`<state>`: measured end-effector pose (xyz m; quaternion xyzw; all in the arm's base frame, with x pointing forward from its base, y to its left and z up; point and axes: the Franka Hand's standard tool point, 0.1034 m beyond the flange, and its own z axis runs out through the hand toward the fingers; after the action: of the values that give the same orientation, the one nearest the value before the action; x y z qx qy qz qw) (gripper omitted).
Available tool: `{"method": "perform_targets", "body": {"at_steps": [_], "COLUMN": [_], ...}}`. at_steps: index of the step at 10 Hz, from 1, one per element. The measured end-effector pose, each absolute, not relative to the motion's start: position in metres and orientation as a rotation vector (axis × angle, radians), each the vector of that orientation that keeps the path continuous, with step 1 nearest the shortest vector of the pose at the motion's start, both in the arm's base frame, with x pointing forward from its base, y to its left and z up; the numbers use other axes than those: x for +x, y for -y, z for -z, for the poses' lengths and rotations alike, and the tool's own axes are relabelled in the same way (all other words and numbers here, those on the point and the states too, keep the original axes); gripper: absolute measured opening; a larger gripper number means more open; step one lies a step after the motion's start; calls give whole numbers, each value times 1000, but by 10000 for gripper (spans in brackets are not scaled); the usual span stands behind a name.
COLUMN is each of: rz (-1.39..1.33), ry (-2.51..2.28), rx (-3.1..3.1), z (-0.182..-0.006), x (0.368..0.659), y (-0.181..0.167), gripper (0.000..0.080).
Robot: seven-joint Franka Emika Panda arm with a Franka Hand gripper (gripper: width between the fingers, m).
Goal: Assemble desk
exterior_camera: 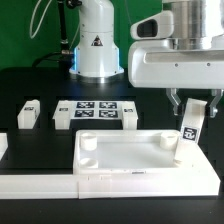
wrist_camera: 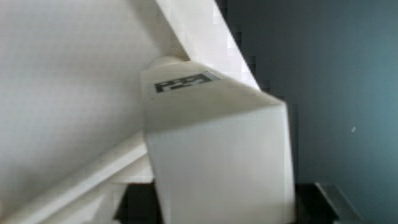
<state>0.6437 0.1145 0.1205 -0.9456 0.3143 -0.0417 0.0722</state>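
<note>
You are looking at one white leg (wrist_camera: 217,150) that fills the middle of the wrist view, very close to the lens. It stands between the two dark fingers (wrist_camera: 135,205) of the tool (wrist_camera: 222,208), one finger against each side face. Only narrow slivers of them show past the leg. A small black-and-white tag (wrist_camera: 180,84) sits on one of the leg's long side faces, its pattern too blurred to read. Behind the leg you see the white desk top (wrist_camera: 63,110). Its raised rim (wrist_camera: 210,35) runs as a diagonal band that passes the leg's end. Beyond the rim lies the dark tabletop (wrist_camera: 338,70). Focus is soft throughout.
</note>
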Motion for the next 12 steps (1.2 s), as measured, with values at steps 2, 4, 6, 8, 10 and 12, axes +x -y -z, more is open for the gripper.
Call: {"method": "perform_targets", "body": {"at_steps": [2,4,6,8,10,12], "rz": [101,86,78,87,126,189], "ry": [-1192,-1487,-1580,-1501,-1219,-743], "rx": [-2712,-2508,-2431,-2483,-2642,-2845], "z": [-120,-120,-120,-119,-118,-113], "x": [642,644,643,643,644,642], "y": [-111,-110,-109,-110,-112,-111], "gripper": [313,313,313,526,623,642]}}
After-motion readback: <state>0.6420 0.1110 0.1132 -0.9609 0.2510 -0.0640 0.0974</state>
